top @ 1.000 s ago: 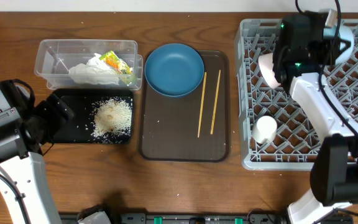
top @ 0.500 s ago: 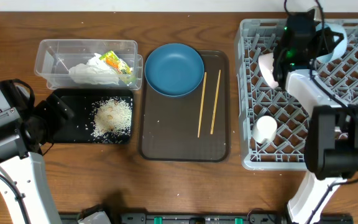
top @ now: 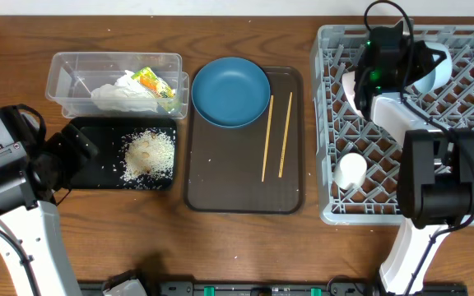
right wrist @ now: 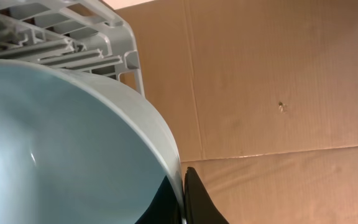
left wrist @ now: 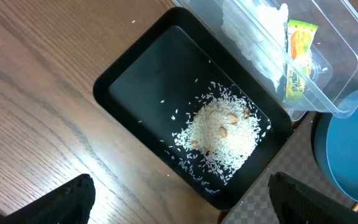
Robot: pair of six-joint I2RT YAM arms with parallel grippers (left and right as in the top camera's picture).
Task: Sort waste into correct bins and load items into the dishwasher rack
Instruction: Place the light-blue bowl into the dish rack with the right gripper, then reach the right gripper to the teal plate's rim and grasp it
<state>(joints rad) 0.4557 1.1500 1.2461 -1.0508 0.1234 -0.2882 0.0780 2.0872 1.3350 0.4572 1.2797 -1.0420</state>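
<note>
My right gripper (top: pixel 410 62) is shut on the rim of the light blue bowl (top: pixel 436 67) at the far edge of the grey dishwasher rack (top: pixel 459 148). In the right wrist view its fingers (right wrist: pixel 184 202) pinch the bowl's rim (right wrist: pixel 61 143). A cream-white bowl (top: pixel 352 90) and a small white cup (top: pixel 352 171) sit in the rack. The dark blue plate (top: pixel 230 92) and two chopsticks (top: pixel 266 138) lie on the brown tray (top: pixel 245 193). My left gripper (top: pixel 71 150) is open and empty over the table beside the black tray (left wrist: pixel 135 81), which holds rice crumbs (left wrist: pixel 219 134).
The clear tub (top: pixel 72 70) at the back left holds the white tissue (top: pixel 122 94) and the yellow-green wrapper (top: pixel 153 82). It touches the black tray (top: pixel 97 164) in front of it. Brown cardboard (right wrist: pixel 278 93) stands behind the rack's far edge (right wrist: pixel 73 31).
My right arm has lowered at the rack's far edge, still gripping the light blue bowl. The left arm and everything else have stayed put.
</note>
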